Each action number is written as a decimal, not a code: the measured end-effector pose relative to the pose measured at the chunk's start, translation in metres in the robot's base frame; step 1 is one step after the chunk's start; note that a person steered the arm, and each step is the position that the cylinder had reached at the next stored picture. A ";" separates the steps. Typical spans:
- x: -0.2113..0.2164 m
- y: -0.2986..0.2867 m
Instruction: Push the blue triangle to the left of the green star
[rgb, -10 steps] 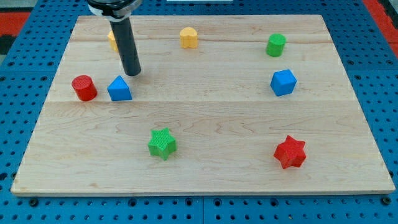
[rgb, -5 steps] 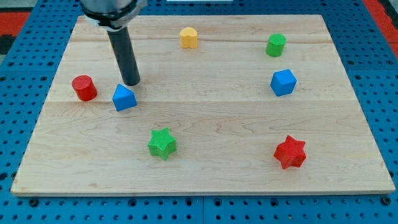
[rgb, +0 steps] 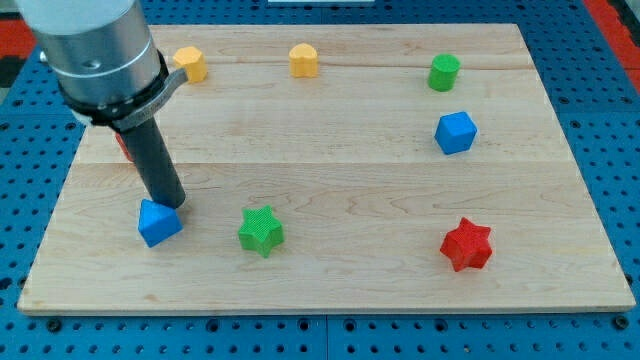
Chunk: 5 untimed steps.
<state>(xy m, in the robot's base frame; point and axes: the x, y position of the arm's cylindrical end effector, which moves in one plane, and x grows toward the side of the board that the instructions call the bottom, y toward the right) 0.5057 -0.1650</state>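
Board (rgb: 330, 290) of pale wood on a blue pegboard, seen from above and in front. The rod's tip (rgb: 172, 203) touches the upper right edge of the blue triangle (rgb: 159, 222), which lies near the view's bottom left. The green star (rgb: 261, 230) sits to its right, at about the same height, with a clear gap between them. The arm has no jaws, only the rod. The task looks essentially done: the triangle is already left of the star; at most a small nudge closer remains. Elsewhere lie a red star (rgb: 466, 245), blue cube (rgb: 455, 132), green cylinder (rgb: 444, 72) and two orange blocks (rgb: 304, 60). A red block is mostly hidden behind the rod.
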 end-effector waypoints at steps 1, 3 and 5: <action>0.012 0.000; 0.032 0.038; 0.040 0.001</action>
<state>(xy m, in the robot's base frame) 0.5459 -0.1642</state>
